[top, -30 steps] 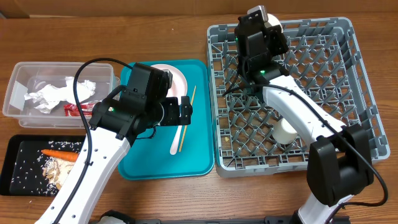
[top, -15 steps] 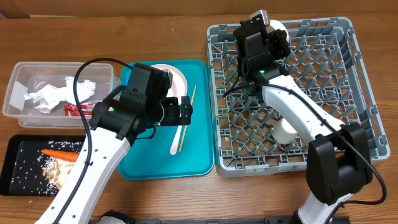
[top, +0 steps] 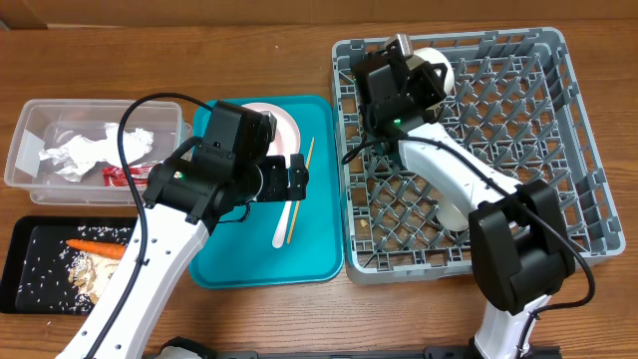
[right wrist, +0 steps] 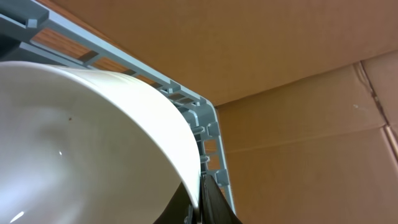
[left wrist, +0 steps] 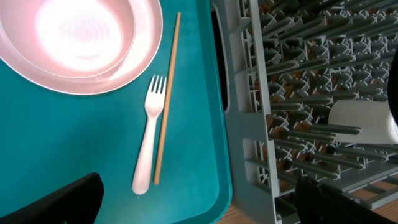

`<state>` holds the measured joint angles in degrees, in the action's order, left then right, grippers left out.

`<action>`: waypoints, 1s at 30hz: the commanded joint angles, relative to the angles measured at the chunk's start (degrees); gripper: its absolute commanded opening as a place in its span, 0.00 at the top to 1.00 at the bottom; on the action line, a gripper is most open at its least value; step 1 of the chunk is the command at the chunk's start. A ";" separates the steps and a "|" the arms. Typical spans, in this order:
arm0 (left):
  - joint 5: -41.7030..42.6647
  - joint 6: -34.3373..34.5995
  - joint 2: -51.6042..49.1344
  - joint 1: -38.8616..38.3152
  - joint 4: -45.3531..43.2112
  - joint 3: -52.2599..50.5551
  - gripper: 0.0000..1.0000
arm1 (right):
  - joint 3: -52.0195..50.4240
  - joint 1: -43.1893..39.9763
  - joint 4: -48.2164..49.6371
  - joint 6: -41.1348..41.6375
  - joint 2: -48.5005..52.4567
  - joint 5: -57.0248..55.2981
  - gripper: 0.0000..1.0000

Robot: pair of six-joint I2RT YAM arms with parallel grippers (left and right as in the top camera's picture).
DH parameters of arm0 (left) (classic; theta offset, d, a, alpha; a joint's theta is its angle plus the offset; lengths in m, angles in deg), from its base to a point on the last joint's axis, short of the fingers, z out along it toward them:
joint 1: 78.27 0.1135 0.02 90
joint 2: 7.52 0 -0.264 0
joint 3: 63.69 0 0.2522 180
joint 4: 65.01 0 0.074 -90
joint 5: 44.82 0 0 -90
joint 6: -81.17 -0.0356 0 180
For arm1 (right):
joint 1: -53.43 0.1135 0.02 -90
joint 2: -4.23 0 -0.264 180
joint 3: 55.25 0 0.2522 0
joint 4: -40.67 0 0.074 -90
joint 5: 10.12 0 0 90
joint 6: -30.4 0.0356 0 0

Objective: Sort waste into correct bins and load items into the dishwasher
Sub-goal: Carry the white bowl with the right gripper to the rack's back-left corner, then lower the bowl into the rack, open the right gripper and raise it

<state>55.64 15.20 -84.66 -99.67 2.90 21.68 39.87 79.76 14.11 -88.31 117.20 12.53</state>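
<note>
My right gripper point(top: 421, 62) is shut on the rim of a white bowl point(top: 436, 68) at the back left of the grey dish rack point(top: 573, 150); in the right wrist view the bowl point(right wrist: 93, 137) fills the lower left of the frame with my fingers point(right wrist: 202, 202) pinching its edge. A white cup point(top: 460, 210) lies in the rack. My left gripper point(top: 296, 177) is open above the teal tray point(top: 319, 254); its view shows the pink plate point(left wrist: 81, 37), white fork point(left wrist: 148, 143) and a chopstick point(left wrist: 166, 99) on the tray. Napkins and the red wrapper point(top: 125, 175) lie in the clear tub point(top: 30, 115). Carrot point(top: 95, 246) and scraps lie in the black tray point(top: 30, 289).
The rack's grey wall point(left wrist: 249, 124) stands directly right of the teal tray's edge. The rack's back corner point(right wrist: 208, 124) is close behind the bowl, with a brown cardboard wall beyond. The tub and black tray sit at the table's left edge.
My right gripper has turned and shifted left with the bowl at the rack's back left. The left arm has not moved.
</note>
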 commanded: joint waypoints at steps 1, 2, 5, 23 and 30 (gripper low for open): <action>-0.55 -0.26 0.35 0.00 -0.20 0.92 0.00 | 0.04 2.54 -1.46 0.17 1.18 -0.15 0.96; -0.55 -0.26 0.35 0.00 -0.20 0.92 0.00 | 0.07 2.95 -2.01 0.39 1.18 -0.15 0.96; -0.55 -0.26 0.35 0.00 -0.20 0.92 0.00 | 0.07 4.13 -4.55 3.50 1.18 -0.11 0.96; -0.55 -0.26 0.35 0.00 -0.20 0.92 0.00 | 0.07 5.20 -11.15 11.23 1.18 0.13 0.96; -0.55 -0.26 0.35 0.00 -0.20 0.92 0.00 | 0.04 6.73 -11.15 11.23 1.18 0.15 0.83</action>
<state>55.64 15.20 -84.66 -99.67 2.90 21.68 40.22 84.87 2.87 -77.30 117.35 10.49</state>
